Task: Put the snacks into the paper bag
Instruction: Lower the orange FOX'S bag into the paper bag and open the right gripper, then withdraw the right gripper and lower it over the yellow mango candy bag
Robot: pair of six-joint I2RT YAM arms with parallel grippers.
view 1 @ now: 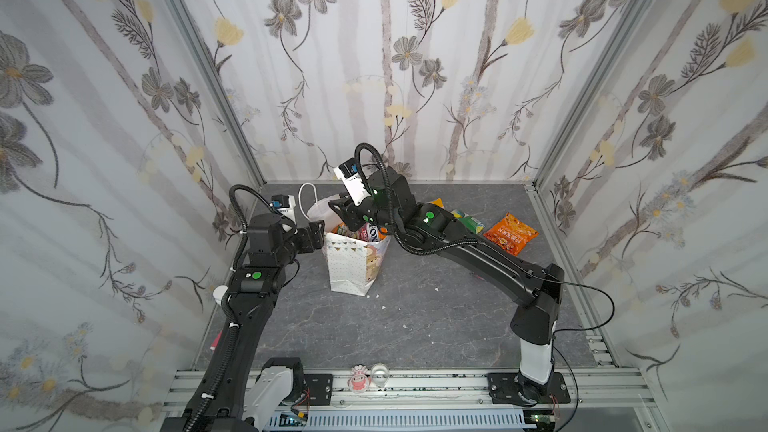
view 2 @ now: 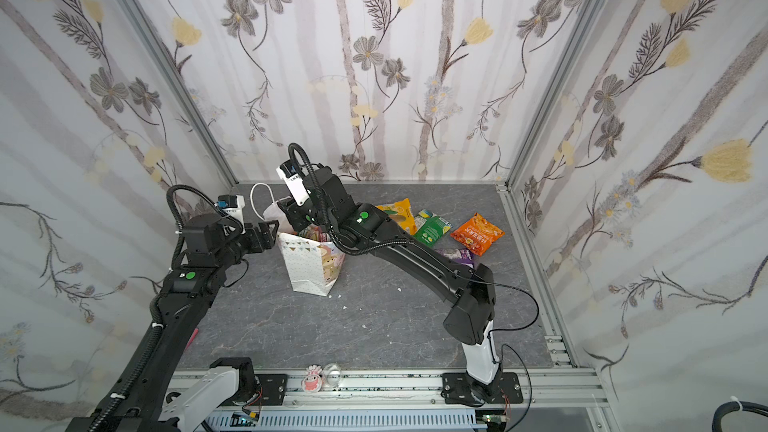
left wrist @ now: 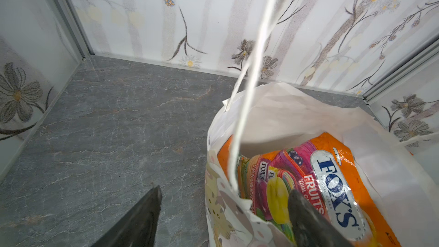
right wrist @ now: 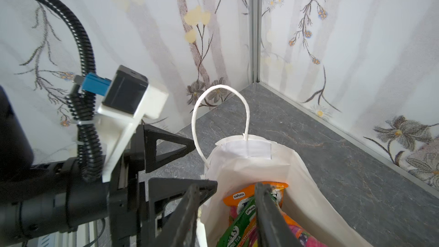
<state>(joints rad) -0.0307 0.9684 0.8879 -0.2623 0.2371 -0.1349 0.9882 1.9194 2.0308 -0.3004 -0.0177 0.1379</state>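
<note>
My left arm climbs from the near rail, then bends at the wrist so that my left claw (view 1: 319,235) (view 2: 272,234) points level toward the paper bag (view 1: 353,272) (view 2: 307,272). The bag stands upright on the counter (view 1: 374,338), a little left of the middle. In the left wrist view this claw (left wrist: 225,191) is spread wide across the bag's near rim, one finger (left wrist: 145,217) outside over the counter and the other (left wrist: 308,222) inside. It clamps nothing.

My right arm leans in from the near right corner. Its long forearm reaches across the counter and the wrist tips down, so my right claw (view 1: 338,209) (view 2: 291,214) hangs over the bag's mouth (right wrist: 249,162). Its fingers are apart (right wrist: 226,200), both up clear of the packets, and I see no grip on anything.

Inside the bag lie an orange-pink FOX'S packet (left wrist: 332,181) and a green tea packet (right wrist: 234,230).

On the counter to the right, well apart from the bag, lie:
- an orange chip bag (view 1: 510,233) (view 2: 477,233)
- a green packet (view 2: 432,228)
- a yellow-orange packet (view 2: 397,214)
- a purple packet (view 2: 459,257), partly hidden by my forearm
</note>
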